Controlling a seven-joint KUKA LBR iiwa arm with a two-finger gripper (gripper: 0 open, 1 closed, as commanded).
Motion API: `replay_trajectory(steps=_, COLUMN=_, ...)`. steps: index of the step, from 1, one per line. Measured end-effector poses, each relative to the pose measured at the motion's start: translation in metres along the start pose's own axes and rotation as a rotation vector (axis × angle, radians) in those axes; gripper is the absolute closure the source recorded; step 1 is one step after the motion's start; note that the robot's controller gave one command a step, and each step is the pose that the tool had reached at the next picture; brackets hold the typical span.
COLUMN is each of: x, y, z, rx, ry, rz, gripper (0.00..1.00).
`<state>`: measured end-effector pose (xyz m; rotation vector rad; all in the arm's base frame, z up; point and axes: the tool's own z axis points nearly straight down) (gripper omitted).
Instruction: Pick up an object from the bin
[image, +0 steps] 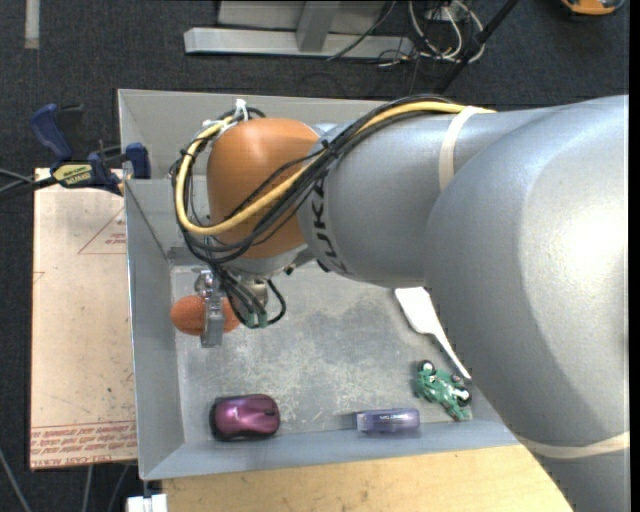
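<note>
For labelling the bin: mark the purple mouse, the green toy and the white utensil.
purple mouse (245, 416), camera view, middle of its back
green toy (440, 389), camera view, its body
white utensil (416, 304), camera view, its broad end

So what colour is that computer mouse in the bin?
The mouse is glossy purple, clearest in the camera view.
</note>
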<state>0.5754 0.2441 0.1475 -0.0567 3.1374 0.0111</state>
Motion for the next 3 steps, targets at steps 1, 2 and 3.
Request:
replay_trajectory(steps=1, x=0.000, y=0.000, z=-0.008, rx=0.001, ry=0.002, rz=0.000, gripper=1.00)
replay_trajectory(steps=2, x=0.000, y=0.000, z=-0.017, rx=-0.001, ry=-0.001, rz=0.000, gripper=1.00)
replay_trajectory(steps=3, x=-0.001, y=0.000, z=-0.023, rx=-0.001, ry=-0.002, rz=0.001, gripper=1.00)
